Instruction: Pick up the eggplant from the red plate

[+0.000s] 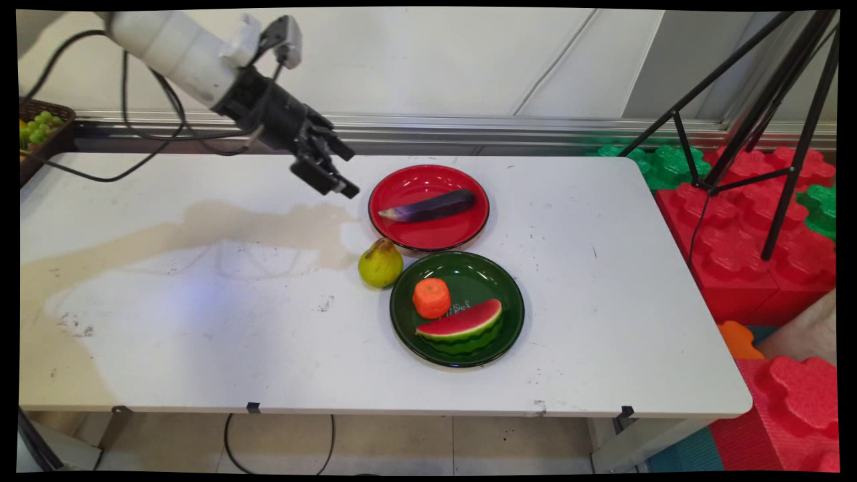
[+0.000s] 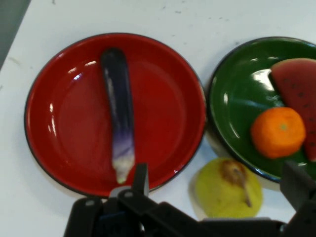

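My gripper (image 1: pixel 347 173) hangs open and empty above the table, just left of a red plate (image 1: pixel 402 231). A purple eggplant (image 1: pixel 432 205) lies across that plate. In the hand view the gripper (image 2: pixel 217 174) looks down on the eggplant (image 2: pixel 120 126), the red plate (image 2: pixel 163 108) and a yellow-green pear (image 2: pixel 222 195). The pear (image 1: pixel 380 263) stands on the table, touching or nearly touching both plates. A green plate (image 1: pixel 499 281) holds an orange (image 1: pixel 432 297) and a watermelon slice (image 1: pixel 462 325).
A brown basket (image 1: pixel 50 134) with green grapes sits at the table's far left corner. A black tripod (image 1: pixel 770 134) stands to the right over red and green foam blocks (image 1: pixel 750 221). My arm's shadow (image 1: pixel 201 234) spreads over the table's left half.
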`<state>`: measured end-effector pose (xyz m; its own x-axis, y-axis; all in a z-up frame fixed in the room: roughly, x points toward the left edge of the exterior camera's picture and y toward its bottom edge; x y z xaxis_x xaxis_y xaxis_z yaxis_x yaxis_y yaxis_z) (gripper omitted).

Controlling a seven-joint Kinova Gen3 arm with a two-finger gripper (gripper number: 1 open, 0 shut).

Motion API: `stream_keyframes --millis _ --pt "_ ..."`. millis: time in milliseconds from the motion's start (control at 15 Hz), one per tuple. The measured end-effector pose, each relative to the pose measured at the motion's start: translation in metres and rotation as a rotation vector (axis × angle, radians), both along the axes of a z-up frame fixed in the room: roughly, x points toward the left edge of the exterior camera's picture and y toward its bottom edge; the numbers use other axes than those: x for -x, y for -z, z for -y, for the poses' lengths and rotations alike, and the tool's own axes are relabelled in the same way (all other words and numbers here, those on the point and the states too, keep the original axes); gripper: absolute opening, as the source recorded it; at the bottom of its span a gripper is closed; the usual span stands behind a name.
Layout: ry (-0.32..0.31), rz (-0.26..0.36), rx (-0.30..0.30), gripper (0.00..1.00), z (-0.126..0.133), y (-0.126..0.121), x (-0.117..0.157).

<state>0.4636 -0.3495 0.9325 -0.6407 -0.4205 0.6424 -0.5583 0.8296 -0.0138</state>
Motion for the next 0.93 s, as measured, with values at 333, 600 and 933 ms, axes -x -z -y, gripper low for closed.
stream_keyframes --millis 333,600,933 --pt "-0.027 0.023 0.002 1.00 0.036 0.027 0.019" --pt "-0.049 0.042 -0.001 1.00 0.066 0.048 0.037" --pt "-0.065 0.055 -0.013 1.00 0.095 0.070 0.059"
